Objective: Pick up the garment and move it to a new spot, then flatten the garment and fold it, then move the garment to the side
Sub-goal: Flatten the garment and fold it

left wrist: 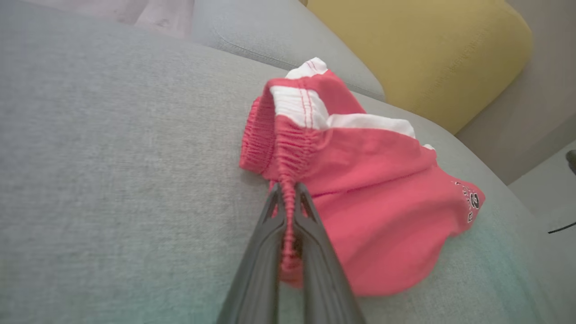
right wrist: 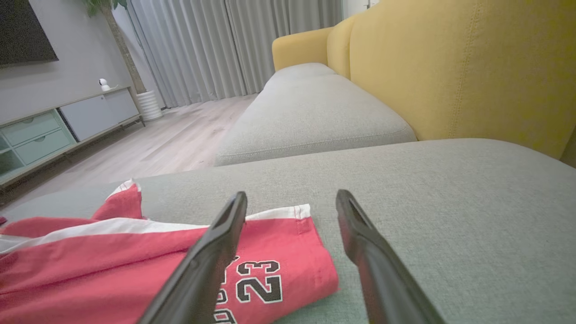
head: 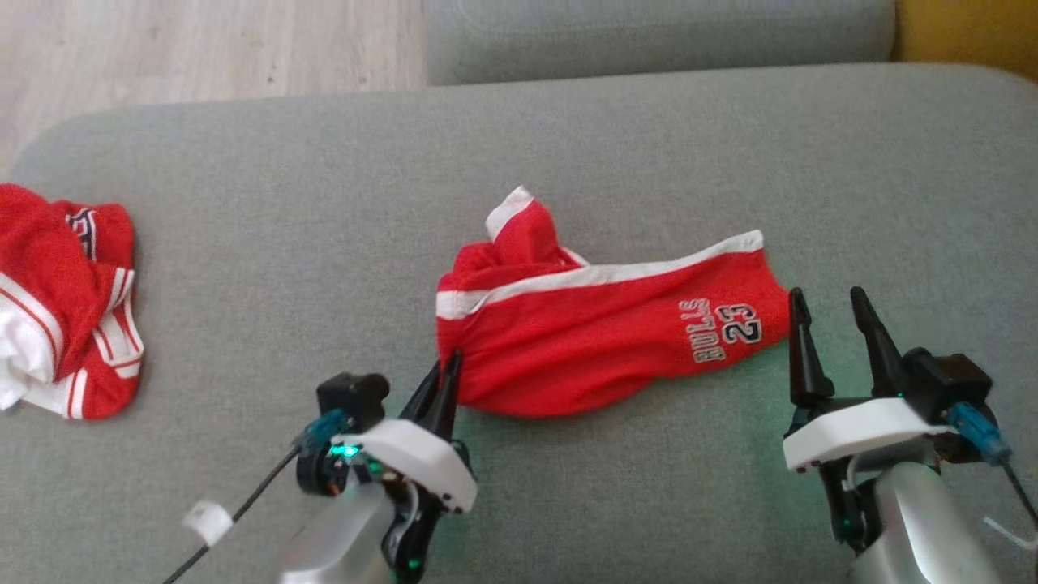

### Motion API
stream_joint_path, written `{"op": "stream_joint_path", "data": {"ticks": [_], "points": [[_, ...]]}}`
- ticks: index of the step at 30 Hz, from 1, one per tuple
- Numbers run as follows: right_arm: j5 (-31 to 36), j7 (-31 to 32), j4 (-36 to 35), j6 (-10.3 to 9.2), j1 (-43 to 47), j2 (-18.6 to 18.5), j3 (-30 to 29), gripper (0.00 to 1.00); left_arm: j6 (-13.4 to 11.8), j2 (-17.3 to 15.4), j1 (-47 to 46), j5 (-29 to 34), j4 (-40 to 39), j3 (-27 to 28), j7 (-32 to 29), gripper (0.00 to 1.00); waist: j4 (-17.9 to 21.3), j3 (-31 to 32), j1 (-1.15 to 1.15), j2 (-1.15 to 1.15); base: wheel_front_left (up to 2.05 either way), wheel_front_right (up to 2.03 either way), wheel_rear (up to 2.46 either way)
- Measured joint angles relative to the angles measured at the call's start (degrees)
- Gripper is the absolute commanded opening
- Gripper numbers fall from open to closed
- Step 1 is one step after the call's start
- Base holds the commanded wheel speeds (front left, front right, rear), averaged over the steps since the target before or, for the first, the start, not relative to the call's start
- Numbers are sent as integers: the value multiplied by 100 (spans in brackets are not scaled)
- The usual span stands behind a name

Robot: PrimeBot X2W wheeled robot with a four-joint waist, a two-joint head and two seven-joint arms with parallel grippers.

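Red shorts (head: 600, 332) lie bunched near the middle of the grey sofa cushion (head: 568, 146), not flat: one leg is humped up at the back and the white side stripe runs crooked.

The left gripper (head: 448, 365) is at the shorts' waistband end. In the left wrist view it (left wrist: 288, 189) is pinched narrow, with the gathered elastic waistband (left wrist: 288, 148) clamped between the two fingers.

The right gripper (head: 827, 296) is just beside the opposite end, by the leg hem with the "23" print (head: 726, 328). Its fingers are spread wide and hold nothing. In the right wrist view (right wrist: 292, 198) the hem corner sits under the gap and partly behind one finger (we cannot tell whether it touches the cloth).

What the next move turns on is the shorts' long axis. It runs across the robot, from the waistband on its left to the hem on its right, and the hem end sits slightly farther from the robot. Each arm is therefore nearest its own end.

We judge this to be the flattening step, half set up. The right gripper likely needs to reach a little onto the hem and close, then both pull apart along that axis.

The risk we see is pinching only the top layer.

A second red-and-white garment pile (head: 65, 300) lies well apart, beyond the waistband end.
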State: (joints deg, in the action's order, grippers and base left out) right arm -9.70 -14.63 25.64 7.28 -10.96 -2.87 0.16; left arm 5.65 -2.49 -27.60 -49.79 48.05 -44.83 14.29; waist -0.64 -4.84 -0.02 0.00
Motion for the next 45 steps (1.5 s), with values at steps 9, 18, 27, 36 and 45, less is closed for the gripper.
{"op": "stream_joint_path", "data": {"ticks": [9,18,27,36,45], "points": [[-111,0,57,0,80,8,153,100,-275,-243,719,672,-304,1111,0,100,135,249,1,0,0,0,0],[-130,0,-134,0,103,9,180,100,-1050,-416,1809,2529,-1944,2732,1,100,281,328,1,0,0,0,0],[131,0,505,0,84,10,414,100,-927,-248,2470,3424,-2095,3663,9,100,313,379,2,0,0,0,0],[129,0,566,0,-135,10,421,100,-444,-55,2453,3716,-2045,3921,9,100,235,328,1,0,0,0,0],[112,0,558,0,-139,9,508,100,143,-18,1414,2346,-1350,3094,9,100,281,102,2,0,0,0,0]]}}
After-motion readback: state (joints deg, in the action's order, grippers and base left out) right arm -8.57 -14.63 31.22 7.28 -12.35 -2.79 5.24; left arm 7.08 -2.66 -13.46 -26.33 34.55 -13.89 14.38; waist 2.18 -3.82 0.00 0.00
